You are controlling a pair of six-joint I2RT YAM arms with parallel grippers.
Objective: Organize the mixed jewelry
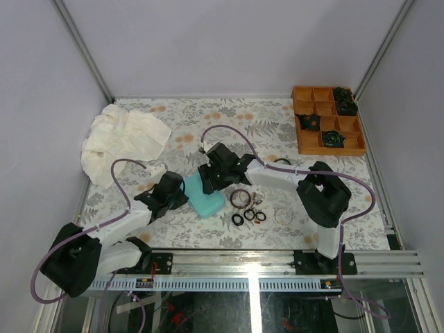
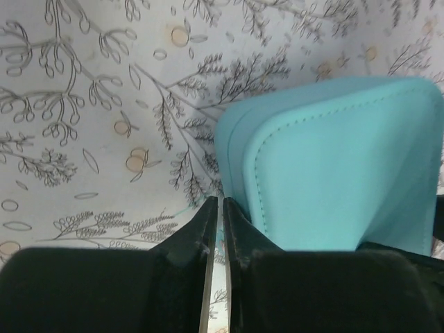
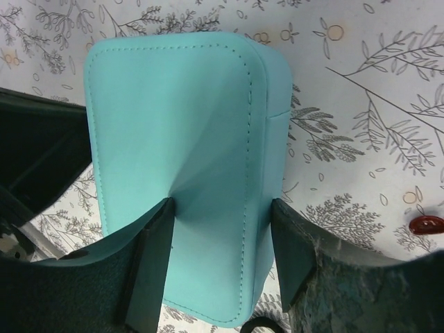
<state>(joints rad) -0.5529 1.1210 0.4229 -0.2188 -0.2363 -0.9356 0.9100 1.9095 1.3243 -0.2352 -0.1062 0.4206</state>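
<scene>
Near the middle of the worktop (image 1: 208, 118), a little toward the near edge: a flat teal case (image 1: 208, 200) with its lid down, right between the two hands

Left hand (image 2: 219, 207) right at the case's left corner, low over the worktop. Fingers (image 2: 205, 229) squeezed almost together, only a thin slit between them. Cannot tell about anything pinched in there

Right hand (image 3: 222, 207) on top of the case, reaching in from the right. Fingers (image 3: 154, 257) spread wide, tips touching the soft lid, a little dent by one tip. Cannot tell about a real grip on the case

Jewelry all loose on the worktop, just right of the case and close to the near edge: three small black rings (image 1: 249, 216) in a row, a reddish-brown bangle (image 1: 240, 198) just behind them, a clear bangle (image 1: 283, 215) a bit further right. In the right wrist view, a small reddish piece (image 3: 425, 224) at the picture's right side, too little of it to name

At the far right corner: an orange tray (image 1: 304, 104) with dark clumps (image 1: 343, 100) in some of its boxes

Toward the far left corner: a crumpled white cloth (image 1: 125, 139)
</scene>
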